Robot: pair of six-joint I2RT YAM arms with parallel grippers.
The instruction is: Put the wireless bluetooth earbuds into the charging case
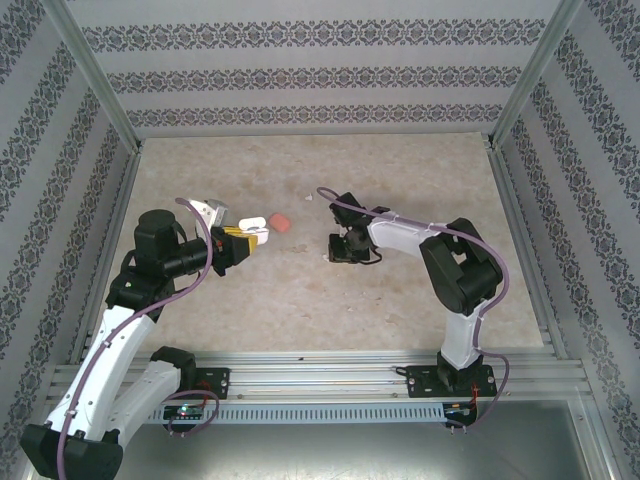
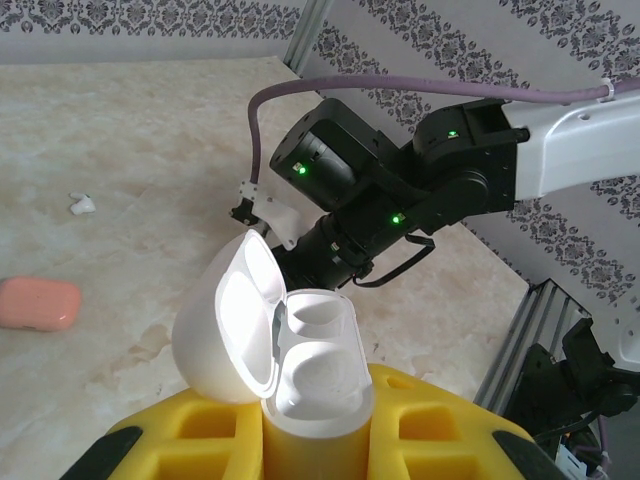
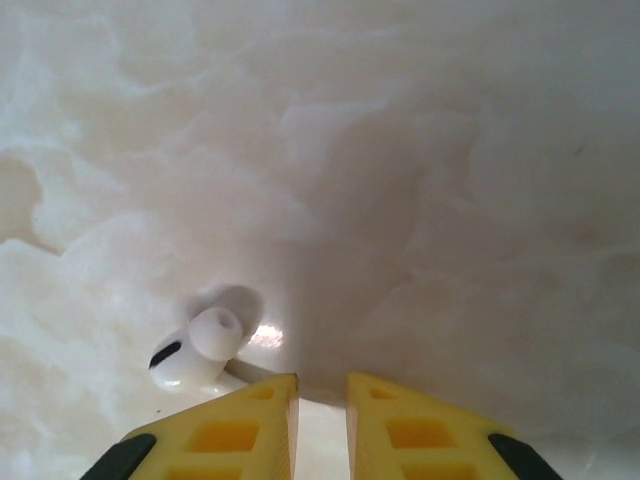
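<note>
Now, left tool (image 2: 315, 445): gripping white case (image 2: 315, 365), lid (image 2: 225, 330) standing open.
Right tool (image 3: 320, 400): showing a narrow gap; gripping or not, I cannot tell.
White earbud (image 3: 200, 345): lying on table (image 3: 420, 150), just beside right tool's left finger.

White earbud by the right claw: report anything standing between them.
Nothing visible does. The small white plastic earbud lies on the pale marbled tabletop right beside the right claw, with no object between. The left claw grips the open white charging case.
</note>
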